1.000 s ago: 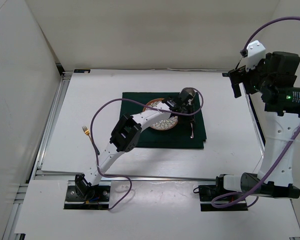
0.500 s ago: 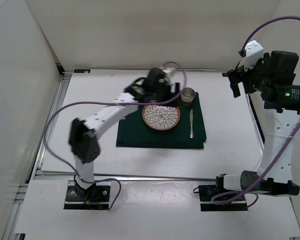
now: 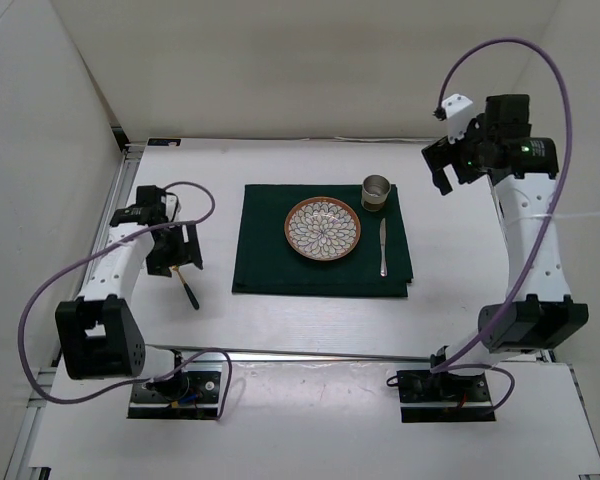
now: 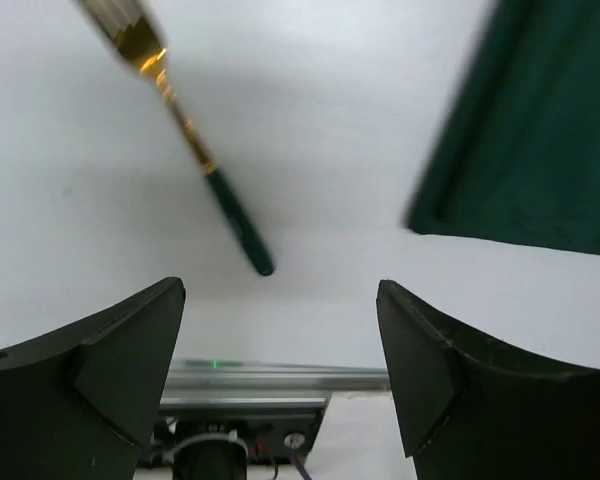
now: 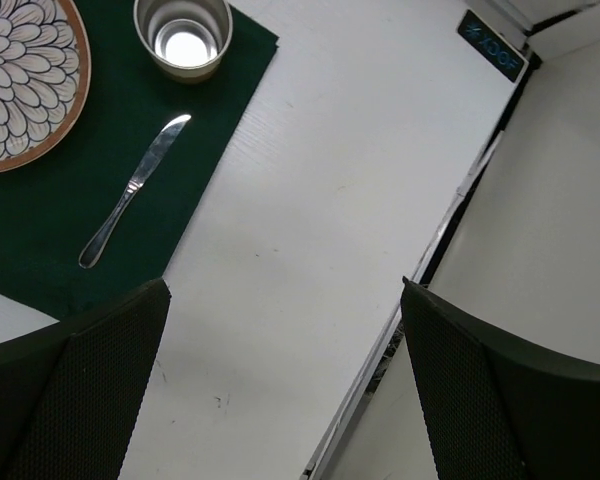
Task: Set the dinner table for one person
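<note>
The white dinner table (image 3: 460, 270) holds a dark green cloth (image 3: 270, 250). On the cloth lie a patterned plate (image 3: 323, 228), a metal cup (image 3: 376, 192) at the back right corner and a knife (image 3: 383, 248) right of the plate. A fork (image 3: 191, 294) with gold tines and a dark green handle (image 4: 235, 225) lies on the bare table left of the cloth. My left gripper (image 3: 177, 262) hangs over the fork, open and empty (image 4: 280, 292). My right gripper (image 3: 442, 168) is raised at the back right, open and empty (image 5: 285, 290). The right wrist view shows the plate (image 5: 20, 70), cup (image 5: 183, 38) and knife (image 5: 132, 190).
White walls enclose the table on the left, back and right. A metal rail (image 3: 110, 230) runs along the left edge and another along the front edge (image 4: 270, 375). A black label (image 5: 490, 45) sits at the far right corner. The cloth corner (image 4: 530, 130) lies right of the fork.
My left arm has swung from the cup at the back of the cloth to the left side, over the fork. The cup now stands free. My right arm has turned and moved left.
</note>
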Robot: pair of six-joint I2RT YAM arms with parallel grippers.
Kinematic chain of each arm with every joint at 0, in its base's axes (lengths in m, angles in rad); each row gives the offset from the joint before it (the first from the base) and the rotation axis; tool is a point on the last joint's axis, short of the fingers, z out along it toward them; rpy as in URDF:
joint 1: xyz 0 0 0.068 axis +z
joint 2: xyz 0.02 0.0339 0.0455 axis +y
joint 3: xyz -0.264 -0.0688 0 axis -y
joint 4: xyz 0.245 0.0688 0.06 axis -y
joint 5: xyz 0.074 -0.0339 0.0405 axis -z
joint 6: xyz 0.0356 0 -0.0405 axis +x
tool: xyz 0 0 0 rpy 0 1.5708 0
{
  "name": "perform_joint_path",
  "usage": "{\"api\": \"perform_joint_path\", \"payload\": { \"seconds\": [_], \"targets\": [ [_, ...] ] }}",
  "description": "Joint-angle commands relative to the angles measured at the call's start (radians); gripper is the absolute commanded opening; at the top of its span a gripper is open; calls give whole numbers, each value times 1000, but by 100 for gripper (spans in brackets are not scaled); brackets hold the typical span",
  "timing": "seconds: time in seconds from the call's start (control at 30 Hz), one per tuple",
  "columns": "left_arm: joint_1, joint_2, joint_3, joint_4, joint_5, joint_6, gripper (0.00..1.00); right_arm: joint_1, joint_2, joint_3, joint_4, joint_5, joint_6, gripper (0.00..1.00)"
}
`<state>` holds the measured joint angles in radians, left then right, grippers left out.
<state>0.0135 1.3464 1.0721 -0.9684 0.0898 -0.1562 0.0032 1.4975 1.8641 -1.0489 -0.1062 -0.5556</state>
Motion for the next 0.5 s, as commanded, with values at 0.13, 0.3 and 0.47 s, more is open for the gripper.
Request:
{"api": "perform_joint_path", "payload": {
  "seconds": [0.13, 0.3, 0.47],
  "targets": [
    [141, 177, -6, 10, -18, -26, 87, 72, 99, 81, 21, 14, -33, 100],
    [152, 359, 70, 42, -18, -46, 85, 90, 144, 136, 21, 26, -52, 100],
    [152, 509, 126, 42, -28, -57, 74, 90, 153, 174, 21, 48, -52, 100]
  ]
}}
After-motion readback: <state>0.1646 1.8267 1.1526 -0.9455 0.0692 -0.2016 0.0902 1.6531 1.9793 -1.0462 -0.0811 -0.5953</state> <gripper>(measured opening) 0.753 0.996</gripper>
